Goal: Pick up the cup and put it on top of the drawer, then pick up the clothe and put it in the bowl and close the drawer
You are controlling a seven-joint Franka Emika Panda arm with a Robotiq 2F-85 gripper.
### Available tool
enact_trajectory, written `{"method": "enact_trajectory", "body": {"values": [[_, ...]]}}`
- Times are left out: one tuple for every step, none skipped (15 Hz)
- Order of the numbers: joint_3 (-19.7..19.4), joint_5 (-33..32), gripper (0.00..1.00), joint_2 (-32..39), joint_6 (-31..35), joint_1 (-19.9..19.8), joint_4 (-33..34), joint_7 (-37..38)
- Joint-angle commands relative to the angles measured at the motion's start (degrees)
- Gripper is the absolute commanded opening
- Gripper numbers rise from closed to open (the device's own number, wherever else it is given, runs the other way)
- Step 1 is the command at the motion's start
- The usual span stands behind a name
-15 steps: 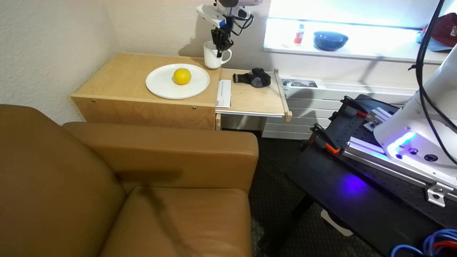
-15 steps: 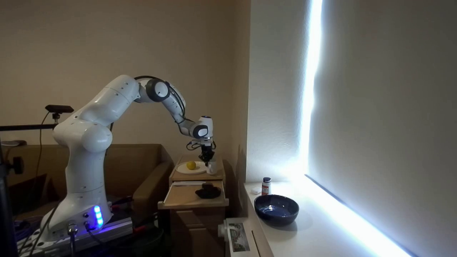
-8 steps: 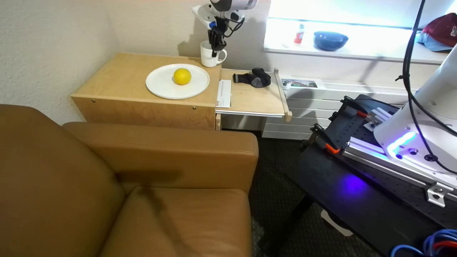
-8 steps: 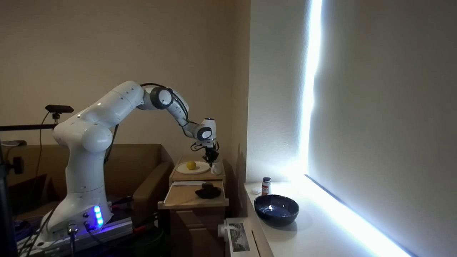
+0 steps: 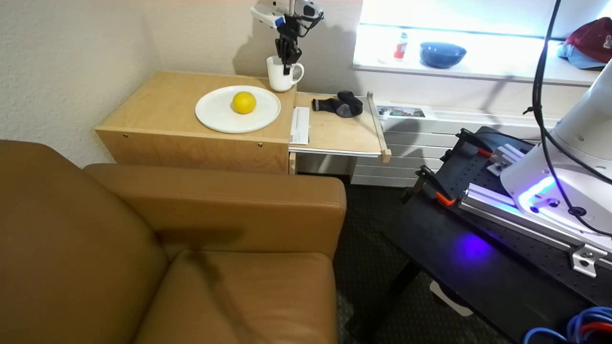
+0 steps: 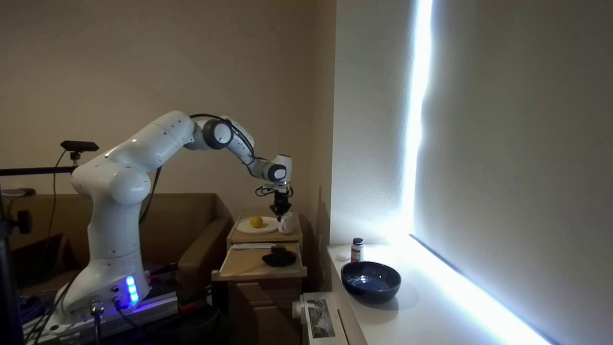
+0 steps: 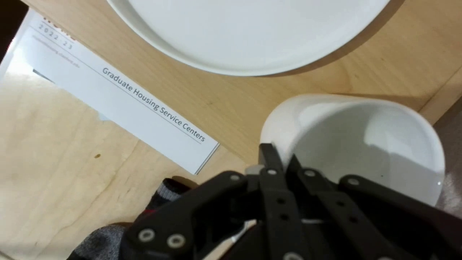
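Black fingers point(image 7: 267, 155) clamp white ceramic mug point(image 7: 355, 142) by wall; mug over pale wooden cabinet top point(image 5: 165, 93), beside extended wooden drawer point(image 5: 339, 136), contact unclear; release likely next.

From high over a brown leather sofa point(image 5: 215, 200), an exterior view is looking down towards a pale wooden tabletop point(image 5: 160, 102) and a white windowsill point(image 5: 497, 62). An exterior view is facing nearly level, catching the white jointed robot arm point(image 6: 139, 148) side-on, with a round blue bowl point(image 6: 371, 290) looming near and the tabletop lying farther off. Both exterior views are sharing sofa, tabletop, windowsill and bowl. The wrist view is pointing down from close by, past the black two-fingered claw point(image 7: 280, 154) into a white ceramic cup point(image 7: 355, 144), which both exterior views are showing smaller.
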Motion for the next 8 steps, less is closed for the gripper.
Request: {"method": "enact_trajectory", "body": {"values": [[0.5, -1.0, 0.31, 0.6, -4.5, -0.2, 4.1, -0.2], [0.7, -1.0, 0.32, 0.6, -3.9, -0.3, 4.2, -0.5], [0.8, -1.1, 0.07, 0.8, -3.3, -0.2, 4.2, -0.7], [0.9, -1.2, 0.07, 0.9, -2.8, -0.1, 4.1, -0.8], [0.9, -1.2, 0.02, 0.9, -2.5, 0.0, 3.8, -0.7], [0.7, -1.4, 0.00, 1.1, -2.4, 0.1, 3.5, -0.5], [0.5, -1.5, 0.14, 1.2, -2.1, 0.3, 3.4, 0.3], [0.6, -1.2, 0.31, 1.2, -1.9, 0.2, 3.2, 0.3]]}}
